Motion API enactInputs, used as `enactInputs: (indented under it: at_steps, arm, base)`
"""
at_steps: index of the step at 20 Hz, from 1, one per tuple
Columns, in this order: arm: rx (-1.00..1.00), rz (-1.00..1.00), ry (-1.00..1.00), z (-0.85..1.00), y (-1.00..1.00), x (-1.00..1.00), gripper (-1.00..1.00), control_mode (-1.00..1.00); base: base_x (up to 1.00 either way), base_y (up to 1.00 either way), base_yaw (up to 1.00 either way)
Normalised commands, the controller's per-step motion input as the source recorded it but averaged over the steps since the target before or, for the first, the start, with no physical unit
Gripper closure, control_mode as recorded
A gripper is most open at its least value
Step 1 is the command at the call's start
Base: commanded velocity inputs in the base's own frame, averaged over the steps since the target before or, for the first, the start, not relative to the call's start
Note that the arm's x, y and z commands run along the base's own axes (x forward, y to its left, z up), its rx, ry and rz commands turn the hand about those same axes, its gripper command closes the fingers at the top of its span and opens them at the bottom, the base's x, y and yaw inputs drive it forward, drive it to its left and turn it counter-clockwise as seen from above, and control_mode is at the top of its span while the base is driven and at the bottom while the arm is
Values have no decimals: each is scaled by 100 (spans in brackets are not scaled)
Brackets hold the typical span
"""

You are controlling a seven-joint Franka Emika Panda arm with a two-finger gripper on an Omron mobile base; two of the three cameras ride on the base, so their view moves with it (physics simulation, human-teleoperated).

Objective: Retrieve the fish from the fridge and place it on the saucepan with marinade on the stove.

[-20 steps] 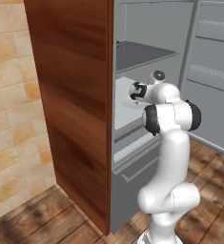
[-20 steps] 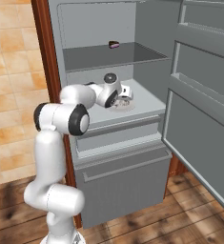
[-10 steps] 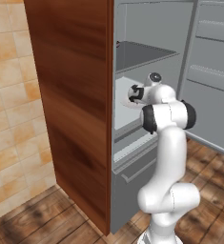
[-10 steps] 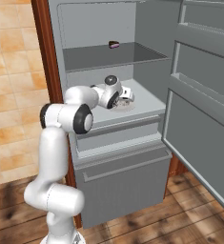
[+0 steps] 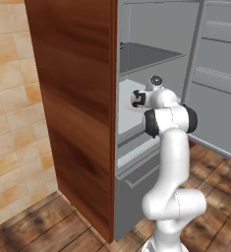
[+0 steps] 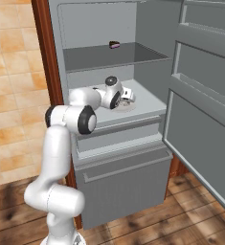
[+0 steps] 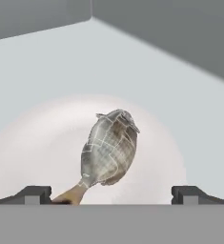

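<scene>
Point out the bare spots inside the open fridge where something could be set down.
The upper shelf is bare right of the small dark item. The lower shelf is free along its right edge. Around the plate with the fish, the open gripper crowds it.

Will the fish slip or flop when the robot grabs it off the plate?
Probably a bit slippery: the fish looks smooth and rounded, tapering to a thin tail, so it might squirt out sideways. It lies flat on the pale plate, so rolling seems unlikely. It looks small and likely light. The open gripper spans it easily. Whether it flops can't be told.
</scene>
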Motion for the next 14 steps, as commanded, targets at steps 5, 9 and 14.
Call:
enactInputs:
  at_steps: [5, 9, 14]
  arm:
    - [0, -4, 0, -7, -1, 18, -100, -100]
    - [0, -2, 0, -8, 0, 0, -100, -100]
    - [1, -1, 0, -19, -3, -2, -100, -100]
  base:
    - [0, 0, 0]
    - [0, 0, 0]
    - [0, 0, 0]
